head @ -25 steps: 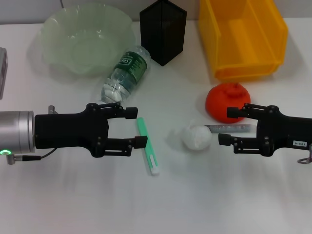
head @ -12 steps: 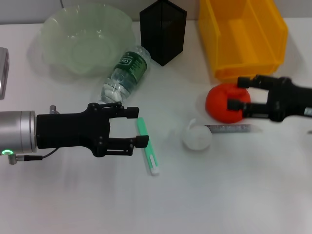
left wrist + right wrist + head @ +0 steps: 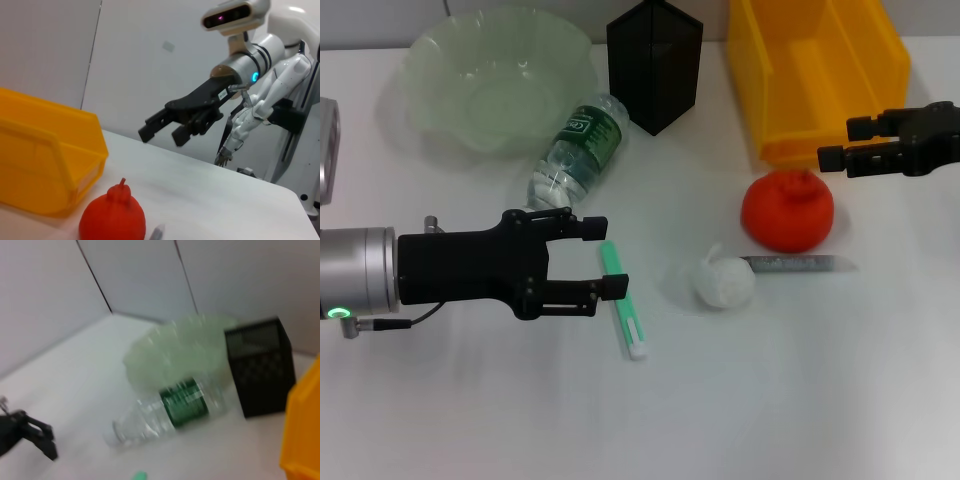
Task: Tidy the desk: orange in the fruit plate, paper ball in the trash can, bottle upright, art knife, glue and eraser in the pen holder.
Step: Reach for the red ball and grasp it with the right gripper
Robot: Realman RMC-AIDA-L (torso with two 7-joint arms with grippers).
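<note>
Right tool: the right tool (image 3: 834, 142) hangs near the right edge of the surface, just in front of the trash can (image 3: 817, 75); its two fingers are apart and hold nothing.
Left tool: the left tool (image 3: 603, 258) is low over the middle-left of the surface, fingers apart and empty, its tips beside a green and white stick (image 3: 622, 299).
Orange: the orange (image 3: 787, 209) lies just toward the front edge from the right tool, not touching it; the right arm is clearly the nearer one.
Paper ball: the paper ball (image 3: 724, 282) sits in front of the orange, and a grey stick (image 3: 798, 263) lies beside it, long axis along the front edge.
Bottle: the bottle (image 3: 575, 153) lies on its side between the fruit plate (image 3: 496, 75) and the left tool, with its cap end toward the front-left.
Containers: the fruit plate, the pen holder (image 3: 654, 62) and the trash can stand along the far edge; the plate and the can look empty, and inside the holder I cannot see.
Next move: I judge the right tool must come down toward the front to take the orange.
</note>
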